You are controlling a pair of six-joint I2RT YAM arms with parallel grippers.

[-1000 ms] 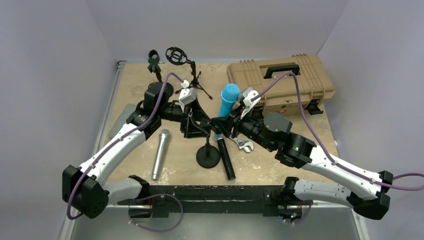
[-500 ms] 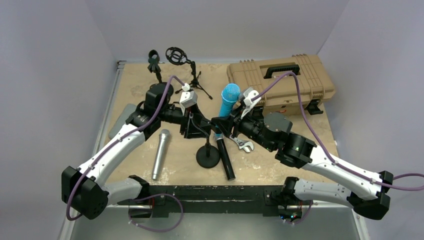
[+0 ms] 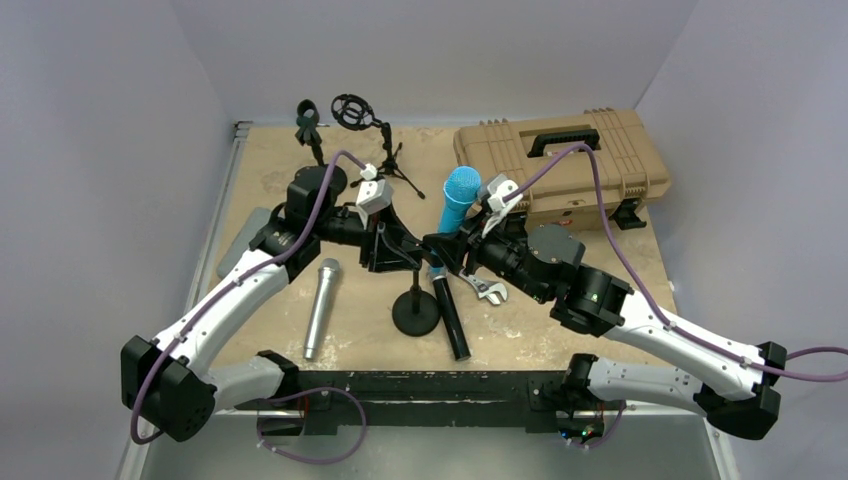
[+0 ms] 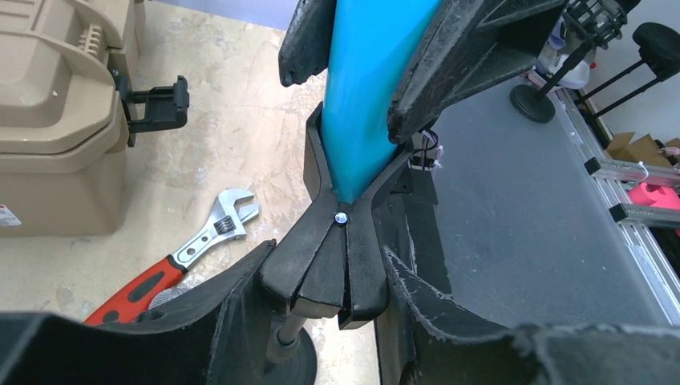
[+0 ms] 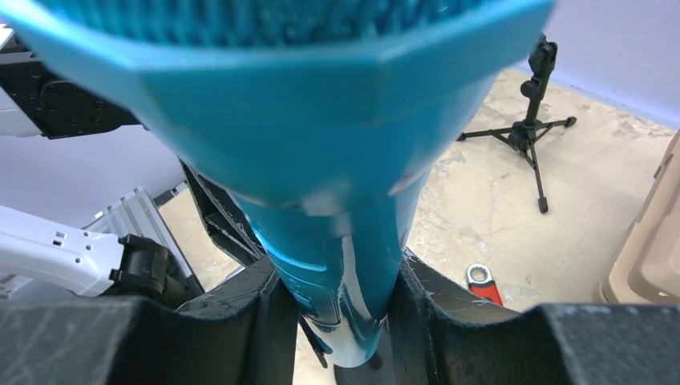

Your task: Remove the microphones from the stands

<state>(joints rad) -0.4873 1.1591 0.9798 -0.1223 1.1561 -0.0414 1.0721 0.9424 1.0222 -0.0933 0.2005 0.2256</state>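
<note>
From above, we have the blue microphone (image 3: pixel 458 203) standing tilted in the stand (image 3: pixel 416 313), head up, tail down in the clip. The right gripper (image 3: pixel 446 247) is clamped round its lower body. The left gripper (image 3: pixel 388 252) sits just beside it, at the stand's neck.

On the left wrist now: our fingers (image 4: pixel 232 321) flank the black clip (image 4: pixel 333 269) closely with a narrow gap, but we cannot tell whether they bite it yet. Above the clip the microphone's tapered tail rises away from us, pinched by the other arm's pads (image 4: pixel 453 64). A wrench (image 4: pixel 204 241) lies on the table.

Over to the right wrist: the body fills the gap between our fingers (image 5: pixel 269 321), firmly held, with the head close to the lens. We judge the way out runs along that long axis, up out of the clip, and the right arm has it.
</note>
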